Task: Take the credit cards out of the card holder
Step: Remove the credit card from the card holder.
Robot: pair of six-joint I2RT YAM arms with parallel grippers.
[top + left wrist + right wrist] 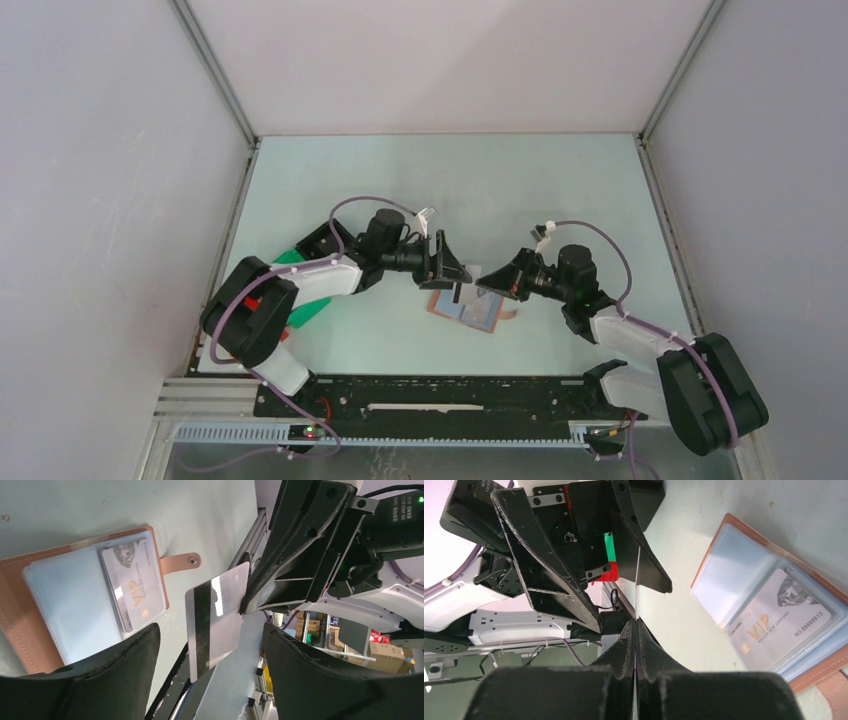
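The tan card holder (20, 630) lies open on the table, its clear sleeves showing a pale VIP credit card (132, 587); it also shows in the top view (480, 318) and the right wrist view (824, 672). A grey credit card with a black stripe (225, 615) hangs in the air to the right of the holder, pinched at its edge by my shut right gripper (635, 622). In the right wrist view this card (637, 580) is seen edge-on. My left gripper (211, 630) is open, its fingers (115, 675) standing on either side of the card without touching it.
A green bin (308, 306) sits under the left arm near the left wall, with red parts beside it. The enclosure walls surround the table. The black base rail (430, 395) runs along the near edge.
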